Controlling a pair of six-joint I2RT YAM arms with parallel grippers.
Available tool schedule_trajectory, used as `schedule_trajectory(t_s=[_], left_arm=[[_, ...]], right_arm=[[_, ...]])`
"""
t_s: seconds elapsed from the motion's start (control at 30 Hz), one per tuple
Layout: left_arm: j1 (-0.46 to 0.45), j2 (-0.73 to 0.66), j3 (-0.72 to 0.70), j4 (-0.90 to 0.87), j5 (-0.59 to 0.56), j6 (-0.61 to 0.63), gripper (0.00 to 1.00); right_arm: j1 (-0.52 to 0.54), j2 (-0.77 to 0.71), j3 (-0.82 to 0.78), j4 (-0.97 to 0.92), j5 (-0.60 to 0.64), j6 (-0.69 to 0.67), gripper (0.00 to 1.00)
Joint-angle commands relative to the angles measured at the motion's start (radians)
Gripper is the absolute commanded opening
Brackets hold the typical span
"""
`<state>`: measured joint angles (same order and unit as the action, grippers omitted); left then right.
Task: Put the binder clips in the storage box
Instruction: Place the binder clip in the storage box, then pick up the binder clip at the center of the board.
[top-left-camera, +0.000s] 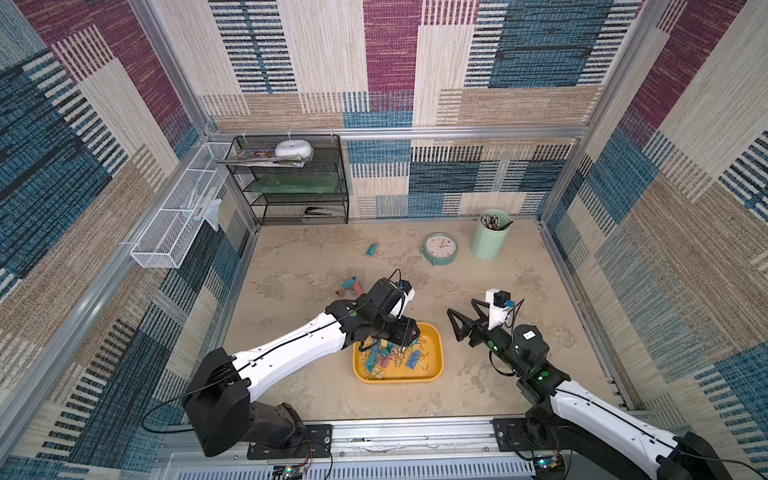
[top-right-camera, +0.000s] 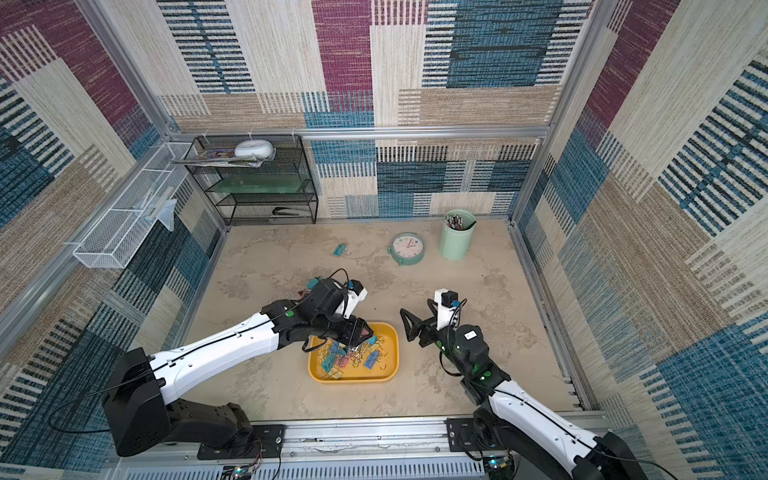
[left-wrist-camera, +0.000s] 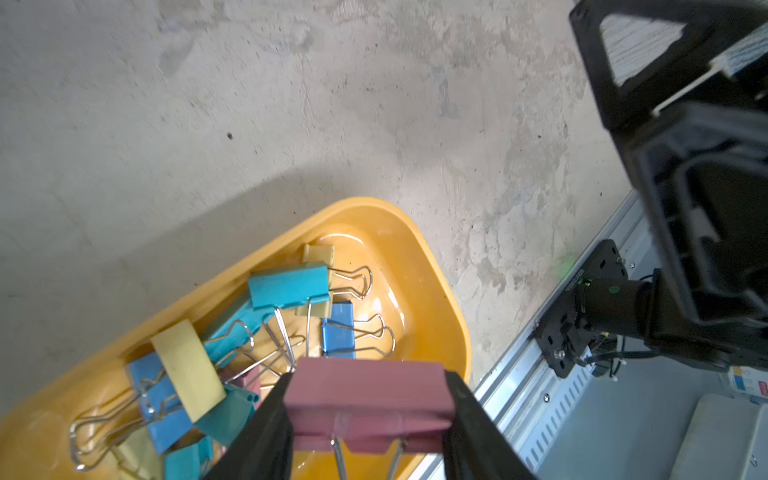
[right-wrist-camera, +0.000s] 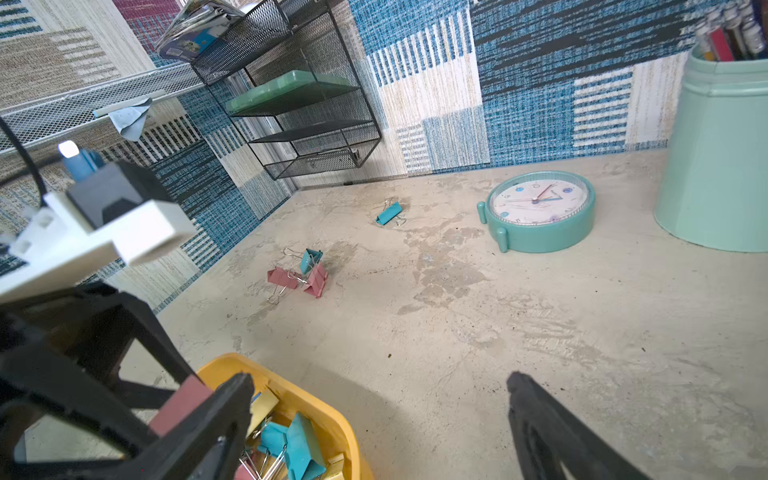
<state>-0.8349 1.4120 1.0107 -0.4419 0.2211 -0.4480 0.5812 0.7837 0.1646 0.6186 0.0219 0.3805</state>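
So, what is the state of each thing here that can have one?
left gripper: shut on pink clip, over storage box
right gripper: open, empty
storage box: holds many clips
loose clips: four on table, outside box
clock: lying face up
pen cup: upright, holding pens

Walls (top-left-camera: 390, 62) on three sides: woven patchwork covering in blue, maroon, cream and tan, framed by aluminium rails (top-left-camera: 395, 132). Desk (top-left-camera: 478, 291) surface mottled beige, stone-like, scuffed in patches; light even, shadows soft. Black wire-mesh shelf unit (top-left-camera: 291, 183) at 11 o'clock against the back wall; white mesh basket (top-left-camera: 178, 216) hung on the side wall at 10 o'clock.
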Motion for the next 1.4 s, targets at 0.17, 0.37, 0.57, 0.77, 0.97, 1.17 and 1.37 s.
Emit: schedule_trajectory(t_s=[0.17,0.37,0.57,0.77,0.97,1.17,1.37], left_arm=[[-0.035,0.121,-0.051,0.129,-0.040,-0.064,0.48],[-0.039,0.215,-0.036,0.133,-0.086,-0.030,0.49],[-0.051,0.243,-0.047,0.136,-0.097,-0.026,0.57],[-0.052,0.187,-0.032,0.132,-0.101,-0.022,0.72],[-0.051,0.097,0.044,0.058,-0.181,0.030,0.76],[-0.014,0.086,0.193,-0.116,-0.497,0.161,0.76],[0.120,0.157,0.274,-0.193,-0.647,0.156,0.75]], right_arm=[[0.000,0.000,0.001,0.007,0.006,0.005,0.99],[0.000,0.002,0.001,0.008,0.007,0.005,0.98],[0.000,0.006,0.001,0.010,0.007,0.005,0.99],[0.001,0.012,0.001,0.014,0.005,0.006,0.98],[0.001,0.013,0.001,0.012,0.009,0.004,0.98],[0.001,0.016,0.002,0.014,0.009,0.003,0.98],[0.001,0.017,0.003,0.013,0.012,0.001,0.98]])
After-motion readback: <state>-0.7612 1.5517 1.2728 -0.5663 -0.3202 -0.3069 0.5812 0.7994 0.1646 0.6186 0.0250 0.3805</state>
